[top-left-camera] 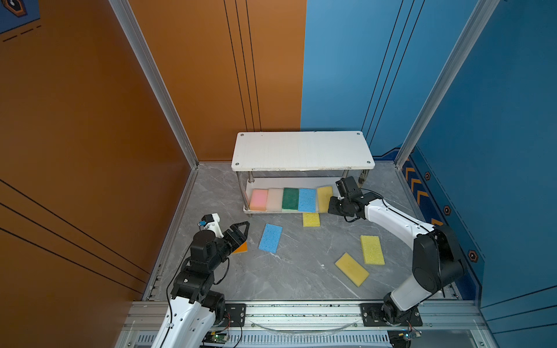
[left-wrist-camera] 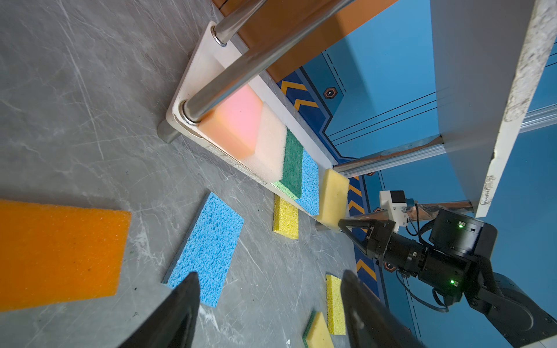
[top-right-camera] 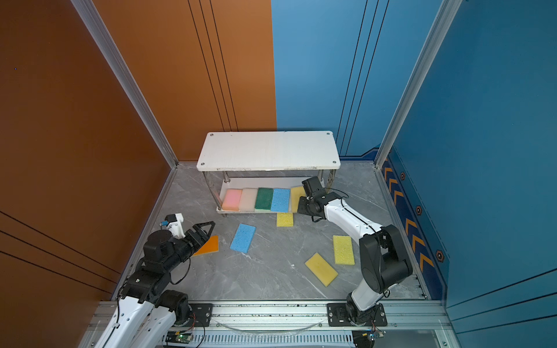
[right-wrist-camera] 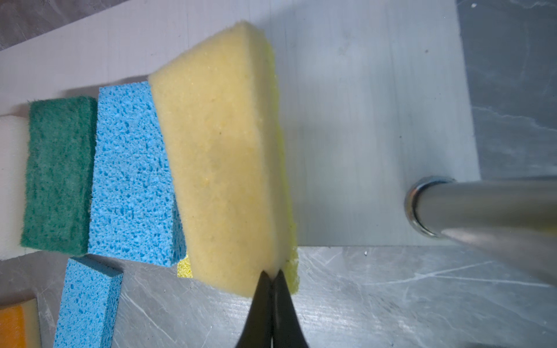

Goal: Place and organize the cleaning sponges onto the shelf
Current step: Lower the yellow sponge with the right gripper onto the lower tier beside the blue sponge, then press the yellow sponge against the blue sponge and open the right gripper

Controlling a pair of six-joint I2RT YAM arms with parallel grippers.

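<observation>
Right claw [right-wrist-camera: 272,275] pressing yellow sponge [right-wrist-camera: 223,156] at its edge, tilted over shelf [right-wrist-camera: 361,120], left claw [left-wrist-camera: 269,274] spread

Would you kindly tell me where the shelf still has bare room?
The top board is wholly bare. The lower board is free between the tilted yellow sponge and the metal leg. Crowded elsewhere: blue sponge, green sponge, off-white sponge, pink sponge side by side.
</observation>
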